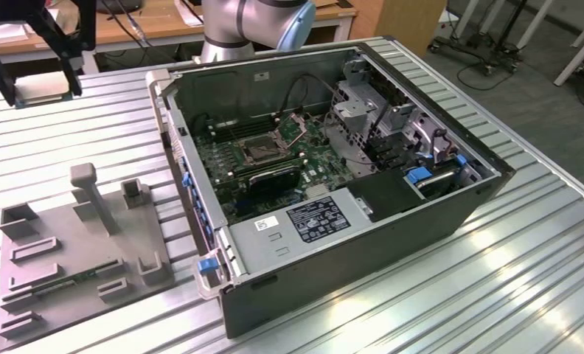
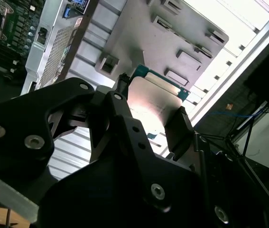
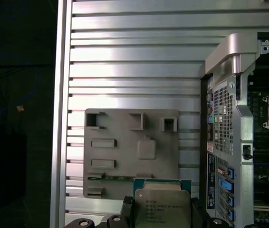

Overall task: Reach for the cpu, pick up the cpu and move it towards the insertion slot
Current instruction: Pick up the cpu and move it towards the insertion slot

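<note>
I read the tool (image 2: 149, 110) as clamped on the cpu (image 2: 155, 97), with its fingers (image 2: 178, 124) pressing on opposite edges. In the exterior view the held cpu hangs above the counter (image 1: 76, 125), to the exterior view's left of the open computer case (image 1: 371, 243) and well apart from the insertion slot (image 1: 259, 147). The grey fixture (image 3: 132, 147) rests on the counter beside the case.
</note>
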Controlling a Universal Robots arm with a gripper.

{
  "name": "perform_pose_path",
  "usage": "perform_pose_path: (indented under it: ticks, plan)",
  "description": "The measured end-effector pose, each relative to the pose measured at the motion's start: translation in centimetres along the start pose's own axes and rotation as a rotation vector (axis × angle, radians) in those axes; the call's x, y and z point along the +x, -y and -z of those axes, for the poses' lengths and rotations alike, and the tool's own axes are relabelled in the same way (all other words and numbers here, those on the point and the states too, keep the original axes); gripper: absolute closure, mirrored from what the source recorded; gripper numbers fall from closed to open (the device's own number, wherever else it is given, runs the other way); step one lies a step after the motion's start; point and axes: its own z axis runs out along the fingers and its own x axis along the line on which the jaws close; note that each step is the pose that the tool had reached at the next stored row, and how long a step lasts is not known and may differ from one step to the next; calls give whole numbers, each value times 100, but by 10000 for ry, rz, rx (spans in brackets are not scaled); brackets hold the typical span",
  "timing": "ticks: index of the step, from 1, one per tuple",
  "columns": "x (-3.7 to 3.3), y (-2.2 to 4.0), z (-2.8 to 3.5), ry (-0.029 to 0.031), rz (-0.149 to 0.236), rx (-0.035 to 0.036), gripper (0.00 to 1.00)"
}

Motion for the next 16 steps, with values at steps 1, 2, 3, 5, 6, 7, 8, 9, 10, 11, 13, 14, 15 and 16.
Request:
perform_pose_path:
  ticks: [1, 2, 3, 5, 6, 7, 8, 9, 10, 11, 13, 14, 15, 16]
  plan:
    - [-11, 0, 0, 1, -1, 0, 45]
    - [-22, 0, 0, 1, -1, 0, 45]
    - [-33, 0, 0, 1, -1, 0, 45]
    - [-58, 1, 0, 0, 0, 1, 45]
    - [-68, 1, 0, 0, 0, 0, 45]
    - [-79, 1, 0, 1, 0, 0, 45]
    - [-89, 1, 0, 0, 0, 0, 45]
    - [-101, 2, 0, 1, 0, 0, 45]
    - [-112, 2, 0, 1, 0, 0, 45]
    - [-124, 2, 0, 1, 1, -1, 45]
    - [-149, 2, 0, 1, 0, 0, 45]
    - [-161, 3, 0, 1, 0, 0, 45]
    - [-174, 3, 0, 0, 0, 0, 45]
    - [-185, 3, 0, 1, 0, 0, 45]
